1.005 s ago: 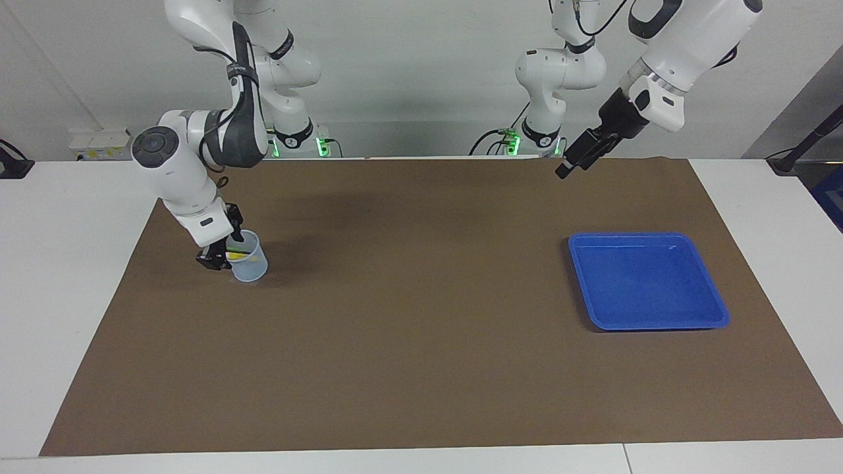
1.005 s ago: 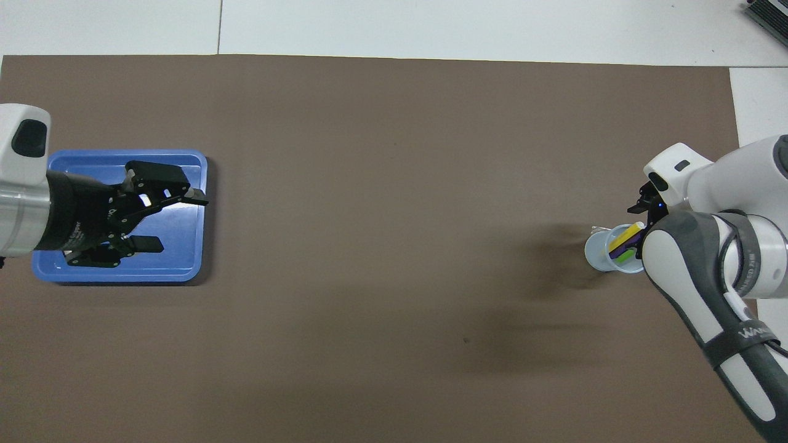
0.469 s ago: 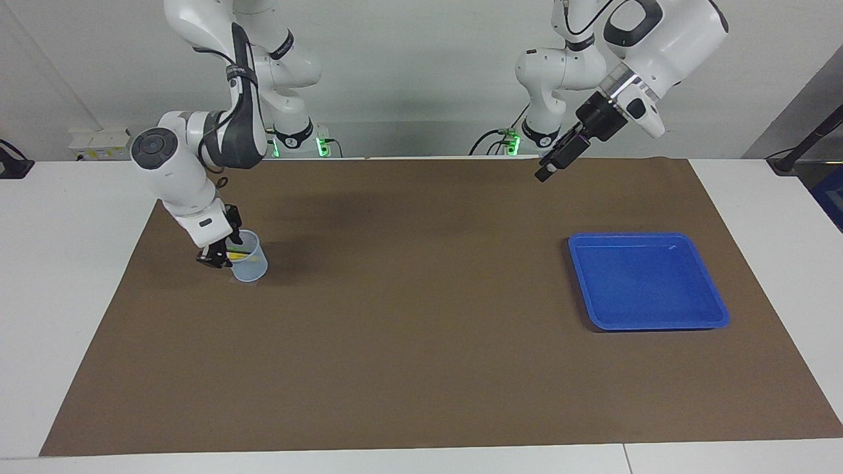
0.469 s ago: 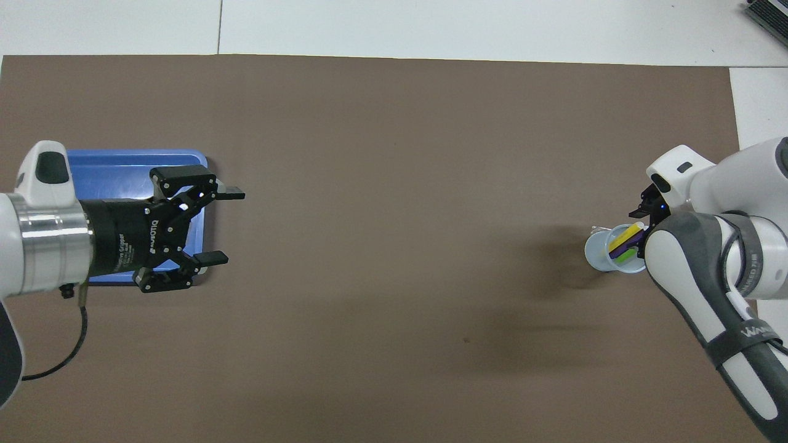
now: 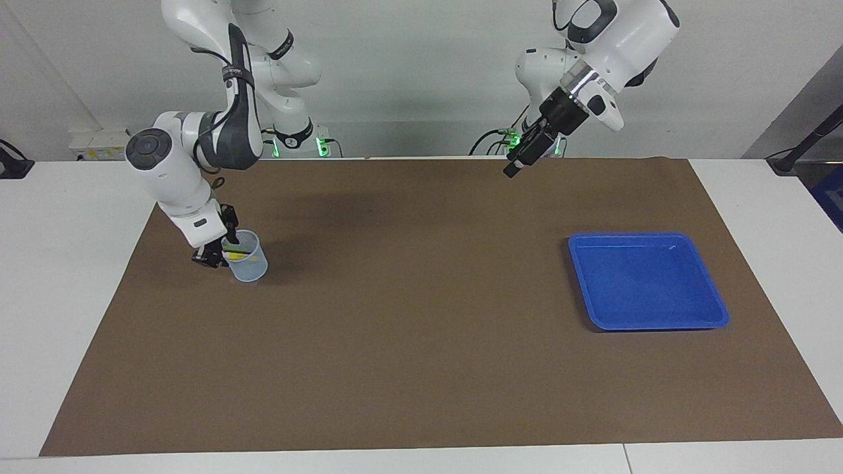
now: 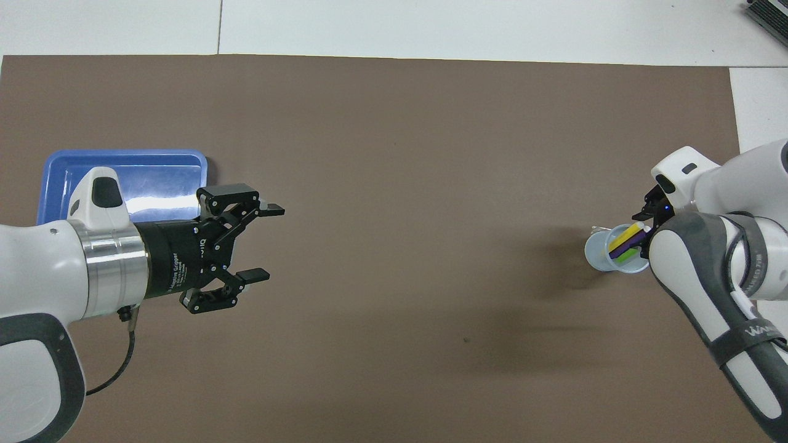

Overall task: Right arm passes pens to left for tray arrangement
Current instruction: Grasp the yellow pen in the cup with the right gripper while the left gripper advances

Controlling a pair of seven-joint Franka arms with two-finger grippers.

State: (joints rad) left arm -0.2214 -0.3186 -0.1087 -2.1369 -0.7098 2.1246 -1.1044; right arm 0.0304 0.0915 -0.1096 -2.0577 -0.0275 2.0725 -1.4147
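Right, containers first. The pale-blue cup (image 6: pixel 606 253) stands on the brown mat (image 5: pixel 421 368) toward my right arm's end of the desk (image 5: pixel 66 316), upright. In it: three pens, leaning together w/ pale tips up: yellow pen (image 6: pixel 627 235), purple pen (image 6: pixel 623 245), green pen (image 6: pixel 628 255). In the facing view only a bit of yellow and green shows through the cup wall.

The blue tray (image 5: pixel 649 280) lies flat on the mat toward my left arm's end, well apart from the cup. No pens in it; part of it is covered by my left arm in the overhead view.

End effectors. My right end effector (image 5: pixel 212 253) is down at the cup's rim, on the side toward the right arm's end of the desk, fingers at or just inside the rim by the pens. Its fingers are partly open and closing; can't tell whether it has a pen yet; my forearm covers most of it from above. Tiny blue light shows on it.

My left end effector (image 6: pixel 265 243) is up in the air, over the mat beside the tray on the side toward the cup. Fingers spread wide, nothing between them, touching nothing.
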